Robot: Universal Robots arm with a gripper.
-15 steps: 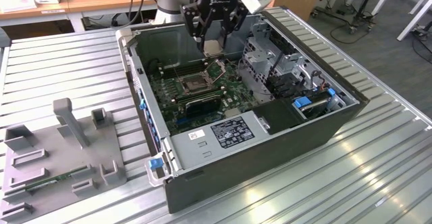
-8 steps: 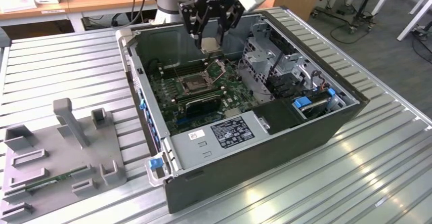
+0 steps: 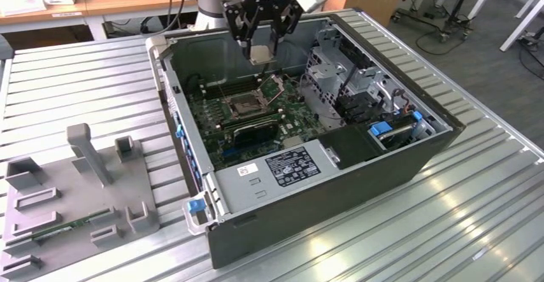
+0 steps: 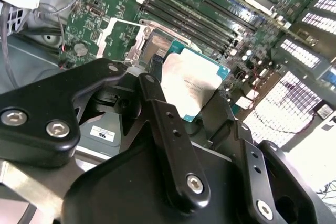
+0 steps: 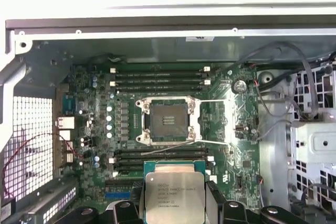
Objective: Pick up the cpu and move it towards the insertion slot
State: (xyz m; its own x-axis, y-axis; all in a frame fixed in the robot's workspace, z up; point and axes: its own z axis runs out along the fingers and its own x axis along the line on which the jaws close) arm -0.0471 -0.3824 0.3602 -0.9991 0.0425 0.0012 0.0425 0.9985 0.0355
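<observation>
the gripper (image 3: 261,51) is pinching the cpu (image 3: 260,54) by two opposite edges, holding it in open air above the opened computer case (image 3: 255,186). in the first wrist view the cpu (image 5: 174,195) is hanging clear of the motherboard (image 5: 89,108), with the insertion slot (image 5: 168,121) lying below, unobstructed, its latch swung aside, memory slots (image 5: 157,76) flanking it.

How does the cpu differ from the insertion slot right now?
The cpu is held up in the gripper, above the board; the insertion slot sits fixed on the motherboard with its latch swung open. The cpu's top is pale silvery metal; the insertion slot is dark inside a silver frame, and empty. Both are square.
</observation>
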